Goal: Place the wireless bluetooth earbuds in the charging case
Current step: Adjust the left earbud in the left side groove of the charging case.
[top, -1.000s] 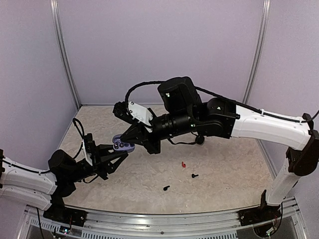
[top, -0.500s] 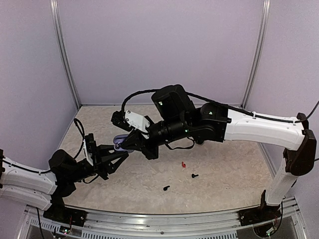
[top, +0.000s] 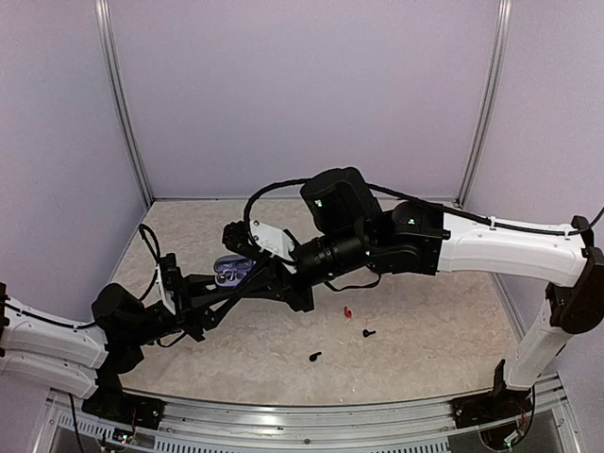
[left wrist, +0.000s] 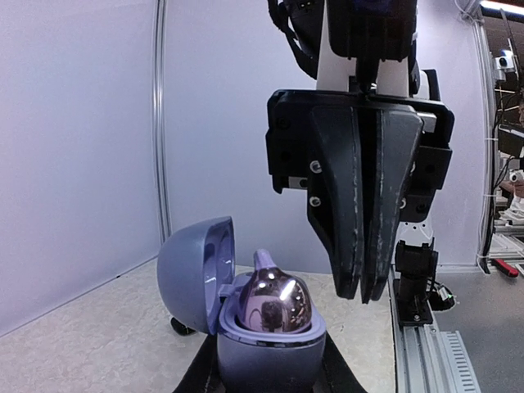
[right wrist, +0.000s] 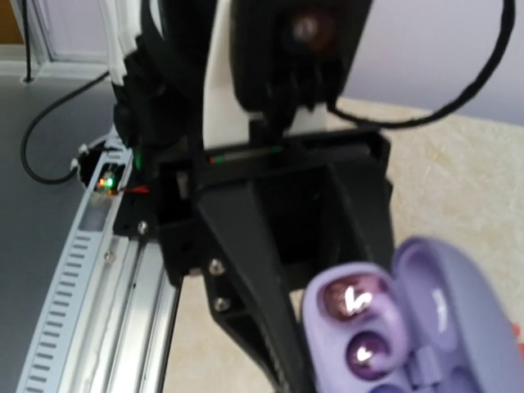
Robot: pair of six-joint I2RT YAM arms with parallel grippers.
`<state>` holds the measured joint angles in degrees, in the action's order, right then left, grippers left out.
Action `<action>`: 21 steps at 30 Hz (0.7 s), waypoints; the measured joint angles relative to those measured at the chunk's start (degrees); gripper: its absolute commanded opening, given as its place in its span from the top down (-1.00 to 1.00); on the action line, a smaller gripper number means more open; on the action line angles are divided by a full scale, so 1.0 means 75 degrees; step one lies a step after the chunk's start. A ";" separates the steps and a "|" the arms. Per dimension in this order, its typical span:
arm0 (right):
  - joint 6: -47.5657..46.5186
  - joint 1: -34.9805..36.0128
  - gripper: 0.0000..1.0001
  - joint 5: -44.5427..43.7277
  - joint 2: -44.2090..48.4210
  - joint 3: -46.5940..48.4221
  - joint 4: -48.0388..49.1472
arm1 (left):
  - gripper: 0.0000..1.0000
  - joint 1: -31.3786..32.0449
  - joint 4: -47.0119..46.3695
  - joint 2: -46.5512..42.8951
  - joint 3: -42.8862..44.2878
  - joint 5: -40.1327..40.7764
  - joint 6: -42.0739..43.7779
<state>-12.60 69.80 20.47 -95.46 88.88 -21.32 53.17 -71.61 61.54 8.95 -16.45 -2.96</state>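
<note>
My left gripper (top: 229, 279) is shut on an open purple charging case (top: 227, 272) and holds it above the table. In the left wrist view the case (left wrist: 270, 352) stands upright with its lid open to the left and a shiny silvery earbud (left wrist: 274, 303) seated in it. The right wrist view shows two shiny earbuds (right wrist: 348, 299) in the case (right wrist: 434, 319). My right gripper (left wrist: 363, 293) hangs just right of the case, fingers pressed together and empty. A red earbud (top: 347, 310) and two black earbuds (top: 368, 332) (top: 314, 357) lie on the table.
A small dark rounded object (left wrist: 182, 327) sits on the table behind the case. Lilac walls enclose the table on three sides. A metal rail (top: 283, 415) runs along the near edge.
My right gripper, which was over the case and covering it half a second ago, has drawn back to the right and lower. The case's top shows again. The left arm has stayed put.
</note>
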 measured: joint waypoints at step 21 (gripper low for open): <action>-0.0181 -0.0009 0.68 -0.0347 0.0070 0.0673 0.0216 | 1.00 0.0023 0.0038 0.0236 0.0251 -0.0070 0.0111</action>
<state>-13.96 69.73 17.87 -94.94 93.93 -19.70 53.34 -71.33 63.31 10.83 -16.97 -2.13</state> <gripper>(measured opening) 0.147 0.258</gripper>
